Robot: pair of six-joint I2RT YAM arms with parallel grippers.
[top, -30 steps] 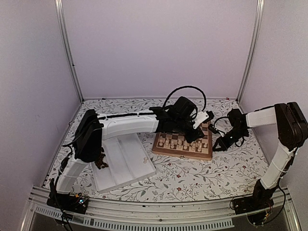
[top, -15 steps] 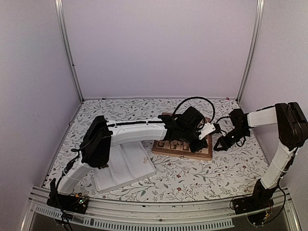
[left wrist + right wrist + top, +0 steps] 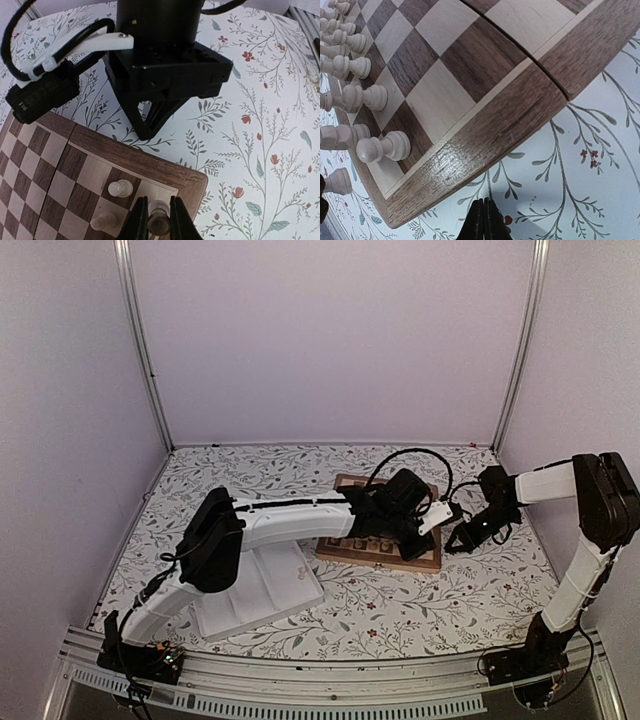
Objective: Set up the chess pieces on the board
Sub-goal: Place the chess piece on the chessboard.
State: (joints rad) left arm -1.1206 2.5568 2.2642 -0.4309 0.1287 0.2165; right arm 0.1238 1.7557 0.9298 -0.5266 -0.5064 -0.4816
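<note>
board (image 3: 378, 560): square, wooden, dark brown and tan squares, brown rim, lying flat, right of centre | cream chess pieces (image 3: 382, 146): upright, in rows along the board's near side | cream piece (image 3: 159, 226): upright over the near-right corner square, pinched in left gripper (image 3: 159, 220), just beside cream neighbours

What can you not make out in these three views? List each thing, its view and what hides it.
Top view: most of the board, under the left arm.
Left wrist view: the chess piece in the left gripper, cut off by the bottom edge; kind unclear.
Right wrist view: the pale pieces run off the left edge; count unknown.
Top view: part of the tray, under that arm.
</note>
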